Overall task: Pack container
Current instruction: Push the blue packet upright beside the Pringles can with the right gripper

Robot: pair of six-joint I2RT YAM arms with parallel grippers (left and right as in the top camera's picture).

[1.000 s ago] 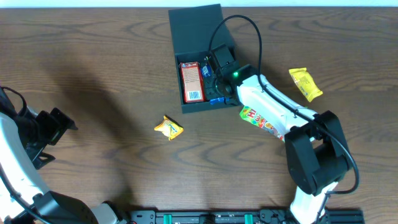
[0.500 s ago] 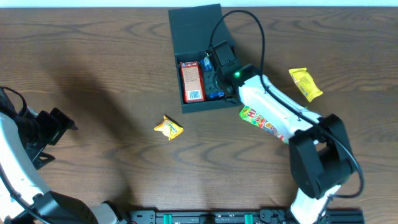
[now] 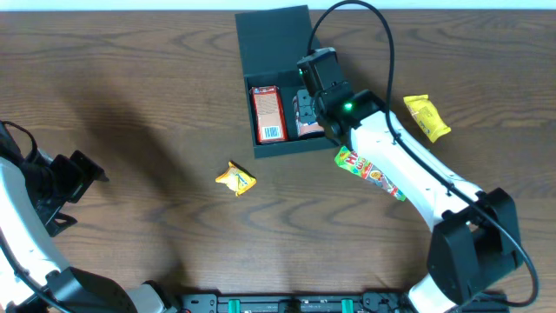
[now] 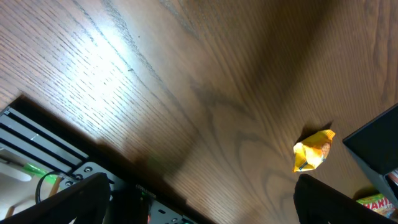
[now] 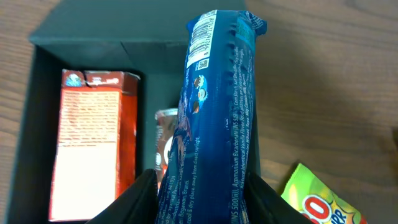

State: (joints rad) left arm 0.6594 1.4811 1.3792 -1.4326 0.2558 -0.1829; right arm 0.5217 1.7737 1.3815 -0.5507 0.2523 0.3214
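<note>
The container (image 3: pixel 287 146) is a dark shallow box at the back centre, its flap lid (image 3: pixel 274 39) lying open behind it. Inside lie a red-and-white carton (image 3: pixel 268 113) and a brownish packet (image 5: pixel 165 134). My right gripper (image 3: pixel 306 109) hangs over the box's right half, shut on a long blue snack packet (image 5: pixel 214 112) that stands up between the fingers (image 5: pixel 140 196). In the right wrist view the carton (image 5: pixel 93 143) lies left of the blue packet on the container floor (image 5: pixel 149 81). My left gripper (image 3: pixel 74 178) is far off at the table's left, open and empty (image 4: pixel 202 205).
A crumpled yellow packet (image 3: pixel 235 178) (image 4: pixel 314 149) lies in front of the box. A green-and-red candy packet (image 3: pixel 369 172) (image 5: pixel 323 199) lies under my right arm, and a yellow sachet (image 3: pixel 426 116) lies at the right. The table's near edge shows in the left wrist view.
My right gripper has moved toward the back of the box with the blue packet, which no longer rests at the box's front wall. The left arm has not moved.
</note>
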